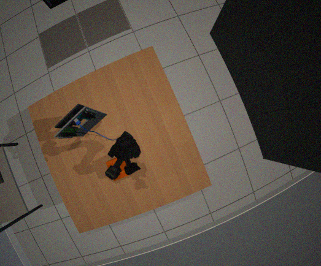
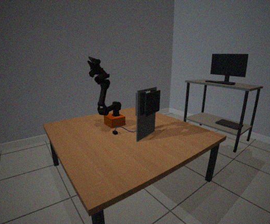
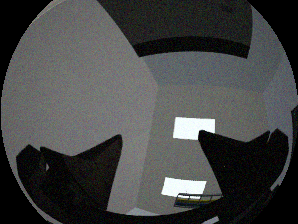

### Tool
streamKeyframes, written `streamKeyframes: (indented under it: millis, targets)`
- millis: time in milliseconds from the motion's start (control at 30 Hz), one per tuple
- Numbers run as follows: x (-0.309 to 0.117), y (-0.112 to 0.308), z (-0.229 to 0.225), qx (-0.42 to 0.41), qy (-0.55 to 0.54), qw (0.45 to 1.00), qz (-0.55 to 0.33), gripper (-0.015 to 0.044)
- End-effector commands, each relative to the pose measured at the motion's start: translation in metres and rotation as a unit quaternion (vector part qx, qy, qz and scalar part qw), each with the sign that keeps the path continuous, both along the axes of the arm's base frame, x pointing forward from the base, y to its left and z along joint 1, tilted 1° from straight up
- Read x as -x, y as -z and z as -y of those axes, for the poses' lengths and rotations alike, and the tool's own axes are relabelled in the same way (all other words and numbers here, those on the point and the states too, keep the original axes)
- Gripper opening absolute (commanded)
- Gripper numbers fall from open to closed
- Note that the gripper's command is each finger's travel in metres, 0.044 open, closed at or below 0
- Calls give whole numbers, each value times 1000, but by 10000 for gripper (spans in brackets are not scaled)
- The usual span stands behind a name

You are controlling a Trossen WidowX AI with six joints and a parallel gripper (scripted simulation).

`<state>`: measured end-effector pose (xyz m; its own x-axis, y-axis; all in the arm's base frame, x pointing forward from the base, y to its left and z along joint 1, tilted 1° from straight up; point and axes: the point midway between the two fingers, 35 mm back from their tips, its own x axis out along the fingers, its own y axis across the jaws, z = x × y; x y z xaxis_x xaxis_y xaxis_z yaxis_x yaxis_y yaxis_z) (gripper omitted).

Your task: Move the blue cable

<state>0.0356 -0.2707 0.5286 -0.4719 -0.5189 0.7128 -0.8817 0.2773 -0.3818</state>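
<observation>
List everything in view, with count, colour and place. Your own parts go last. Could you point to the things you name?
Table [image 1: 167, 147] [image 2: 140, 160]: one, wood-brown, centre.
Upright board [image 1: 72, 119] [image 2: 146, 126]: one, grey, on the table.
Boxy panels [image 2: 153, 103]: at least two, dark, board's upper part.
Plug [image 1: 78, 122]: one, blue, at the board.
Cable [image 1: 100, 134] [image 2: 123, 127]: one, blue, beside the board.
Small block [image 2: 115, 132]: one, black, cable's end.
Stand [image 2: 241, 116]: one, grey-topped, by the wall.
Monitor [image 2: 229, 65]: one, black, on the stand.
Ceiling lights [image 3: 194, 128]: two, white, overhead.
Base block [image 1: 122, 173] [image 2: 114, 121]: one, orange, under the arm.
Arm [image 1: 124, 147] [image 2: 102, 93]: one, black.
Jaws: one pair, black, open, raised.
</observation>
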Motion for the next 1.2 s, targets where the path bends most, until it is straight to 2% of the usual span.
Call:
streamKeyframes:
  millis: [0,167,367,567,733,900,1167]
  targets:
    - [2,-1,-2,2,4,1000,0,374]
    - [58,-16,-49,58,111,992,-12,242]
    - [106,-28,-134,142,258,955,-39,239]
    - [115,-26,-221,216,396,889,-77,239]
    - [94,-14,-293,267,521,802,-115,239]
    - [52,8,-350,308,637,691,-151,239]
    - [-47,62,-395,362,780,468,-204,239]
